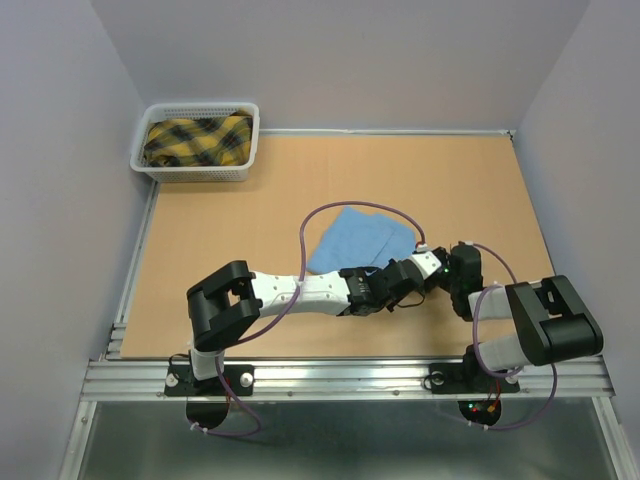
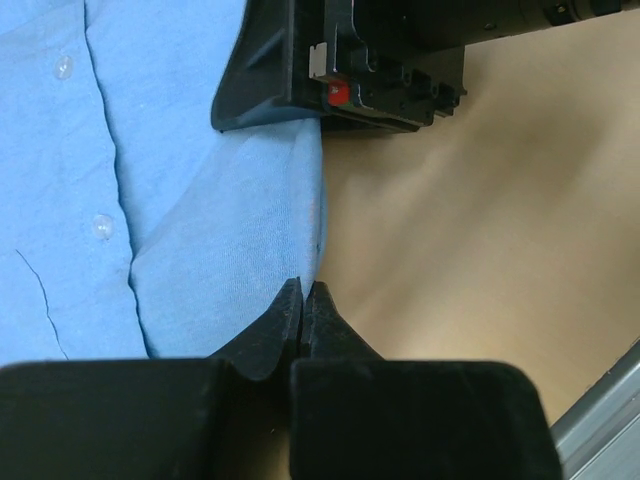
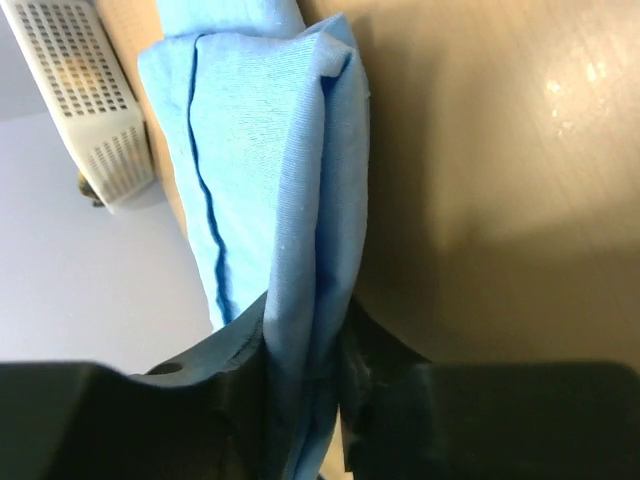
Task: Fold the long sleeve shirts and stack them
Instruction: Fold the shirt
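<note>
While left gripper [image 2: 304, 298] closed at shirt [image 2: 215, 250] edge, right gripper [image 3: 305, 335] pinches fold.

Matt cloth shirt [image 1: 360, 238], smooth wooden table [image 1: 240, 200]

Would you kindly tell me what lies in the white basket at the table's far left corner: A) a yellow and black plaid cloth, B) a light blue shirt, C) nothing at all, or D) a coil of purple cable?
A: the top view shows the white basket holding a yellow and black plaid cloth, while the light blue shirt lies out on the table.
</note>
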Controlling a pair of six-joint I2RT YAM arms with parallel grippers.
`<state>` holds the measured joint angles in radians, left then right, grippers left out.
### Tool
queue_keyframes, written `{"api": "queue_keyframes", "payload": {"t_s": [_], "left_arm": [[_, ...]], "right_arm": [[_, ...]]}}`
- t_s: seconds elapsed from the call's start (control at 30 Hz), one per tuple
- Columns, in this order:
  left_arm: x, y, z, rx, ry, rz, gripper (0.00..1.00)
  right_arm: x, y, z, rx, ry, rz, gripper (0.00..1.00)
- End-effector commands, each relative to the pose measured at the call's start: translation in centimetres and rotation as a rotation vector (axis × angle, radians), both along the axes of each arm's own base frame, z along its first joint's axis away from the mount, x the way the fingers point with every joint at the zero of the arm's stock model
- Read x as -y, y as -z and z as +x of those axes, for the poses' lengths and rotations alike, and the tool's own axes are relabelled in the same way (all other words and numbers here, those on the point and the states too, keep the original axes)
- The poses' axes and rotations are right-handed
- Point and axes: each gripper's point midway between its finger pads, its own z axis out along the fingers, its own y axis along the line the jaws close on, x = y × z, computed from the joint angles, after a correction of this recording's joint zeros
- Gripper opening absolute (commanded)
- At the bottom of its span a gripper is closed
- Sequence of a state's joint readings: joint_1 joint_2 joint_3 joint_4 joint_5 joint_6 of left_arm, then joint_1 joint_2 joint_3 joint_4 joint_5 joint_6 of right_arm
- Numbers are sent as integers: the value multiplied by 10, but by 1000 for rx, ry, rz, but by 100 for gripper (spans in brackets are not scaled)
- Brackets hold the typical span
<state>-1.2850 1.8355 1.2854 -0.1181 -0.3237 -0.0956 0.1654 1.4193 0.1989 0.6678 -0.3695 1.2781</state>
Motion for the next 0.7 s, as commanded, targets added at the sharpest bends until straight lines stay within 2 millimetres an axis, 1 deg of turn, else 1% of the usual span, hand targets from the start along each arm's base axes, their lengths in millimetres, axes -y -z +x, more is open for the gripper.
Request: {"api": "queue_keyframes", "payload": {"t_s": [0.0,0.07,0.1,0.13,0.17,0.2,0.23,0.27,0.3,0.33,0.37,0.4,0.43,0.47,0.5,0.53,0.57,0.6,0.63,0.67], "left_arm": [[11,-25,1,1,-18,-100,0],[9,-27,0,-2,-24,-111,0],[9,-30,0,0,-24,-118,2],[8,-31,0,1,-28,-121,9],[8,-34,0,4,-28,-125,14],[7,-39,0,8,-29,-135,22],[5,-44,3,9,-36,-142,40],[4,-48,5,12,-44,-150,48],[2,-54,8,9,-59,-167,55],[-1,-66,10,8,-66,-195,68],[-6,-72,19,9,-90,-212,73],[-10,-78,23,9,-105,-228,78],[-14,-95,26,7,-111,-275,83],[-21,-103,35,8,-133,-295,85],[-27,-123,37,4,-138,-346,88],[-32,-134,41,4,-145,-377,89],[-37,-146,44,4,-150,-405,89],[-52,-163,54,8,-175,-447,89],[-62,-168,61,5,-203,-459,90],[-74,-171,70,1,-237,-464,90]], "right_arm": [[4,-11,9,91,19,-33,27],[3,-21,13,134,13,-41,18],[3,-26,15,151,9,-44,10],[3,-31,17,168,9,-45,6],[3,-32,19,171,6,-51,2],[2,-40,23,189,-5,-63,1],[2,-45,26,199,-10,-74,1],[2,-50,29,208,-13,-89,1],[5,-51,28,202,-22,-133,1],[6,-68,38,237,-19,-152,1],[7,-73,41,243,-21,-182,0],[14,-67,40,209,-24,-249,1],[15,-92,51,269,-21,-270,1],[17,-100,54,281,-16,-295,1],[20,-101,53,263,-32,-336,1],[21,-107,56,267,-42,-357,0],[23,-120,61,265,-44,-382,1],[25,-127,64,278,-60,-418,1],[26,-129,64,262,-72,-444,1],[28,-138,68,268,-77,-467,1]]}}
